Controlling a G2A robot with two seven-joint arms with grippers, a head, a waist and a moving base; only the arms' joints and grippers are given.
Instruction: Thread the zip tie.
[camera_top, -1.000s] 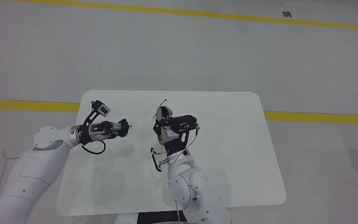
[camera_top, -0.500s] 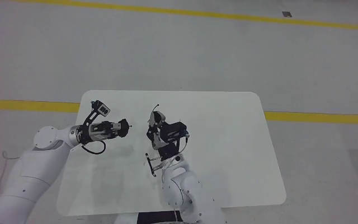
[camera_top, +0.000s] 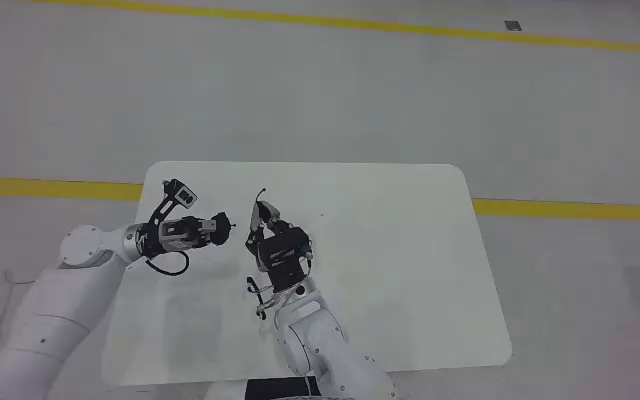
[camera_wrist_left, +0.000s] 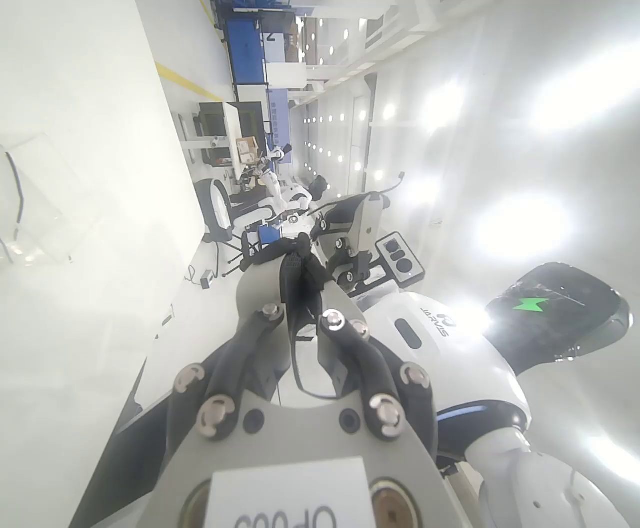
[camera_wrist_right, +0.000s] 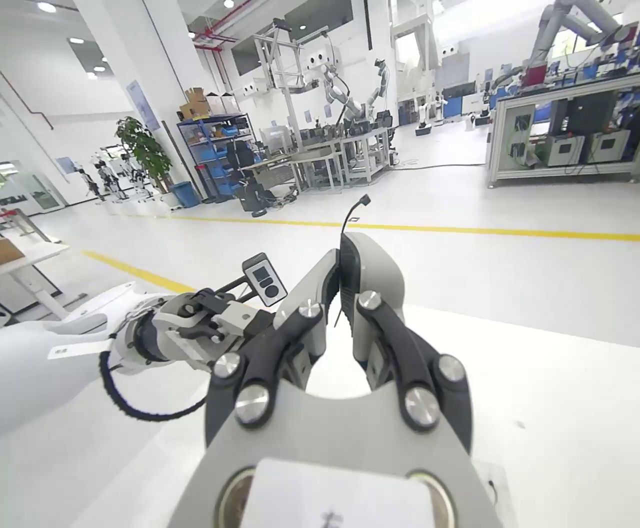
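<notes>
My right gripper (camera_top: 262, 214) is shut on a thin black zip tie (camera_top: 261, 195) above the white table (camera_top: 420, 260). The tie's head end (camera_wrist_right: 364, 200) sticks out past the fingertips, and a short piece of strap hangs below them. My left gripper (camera_top: 224, 225) hovers a short way to the left of it, fingertips pointing toward the right gripper. It is shut, with a thin black strap (camera_wrist_left: 296, 360) running back from between its pads into the palm. In the left wrist view the right gripper (camera_wrist_left: 361, 220) stands just beyond the left fingertips (camera_wrist_left: 292, 247).
A clear plastic bag (camera_wrist_left: 30, 210) with black ties in it lies on the table, off to one side of the left gripper. The table's right half is bare white surface. Grey floor with yellow lines surrounds the table.
The right gripper has moved left with the zip tie, closing most of the gap to the left gripper. The left arm has stayed still.
</notes>
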